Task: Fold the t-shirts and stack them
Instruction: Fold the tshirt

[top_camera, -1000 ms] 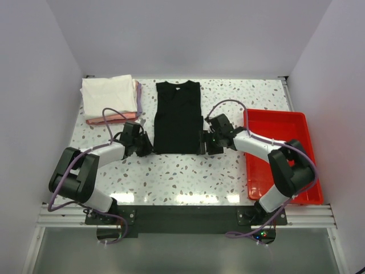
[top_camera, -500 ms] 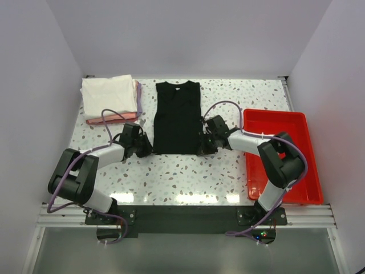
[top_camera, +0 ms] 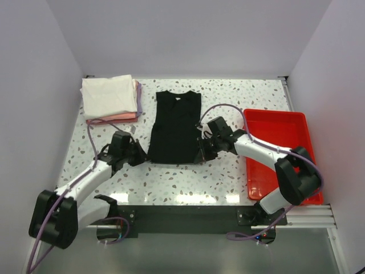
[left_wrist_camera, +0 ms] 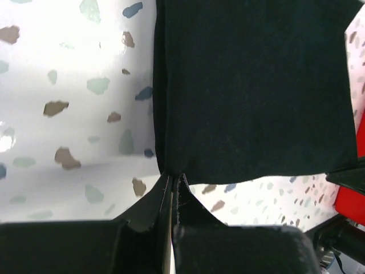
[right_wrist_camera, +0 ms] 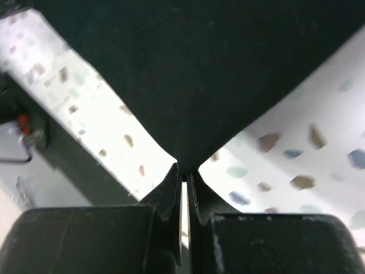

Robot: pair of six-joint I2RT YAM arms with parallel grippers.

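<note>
A black t-shirt (top_camera: 174, 128) lies lengthwise in the middle of a speckled white desk (top_camera: 171, 182), with its collar toward the far wall. The left claw (top_camera: 140, 155) is pinched shut on the shirt's near left corner, and the right claw (top_camera: 201, 153) is pinched shut on its near right corner, both low at the hem. A stack of folded shirts (top_camera: 108, 96), white on top with pink beneath, sits at the far left corner, and a red tray (top_camera: 274, 113) lies along the right edge.
</note>
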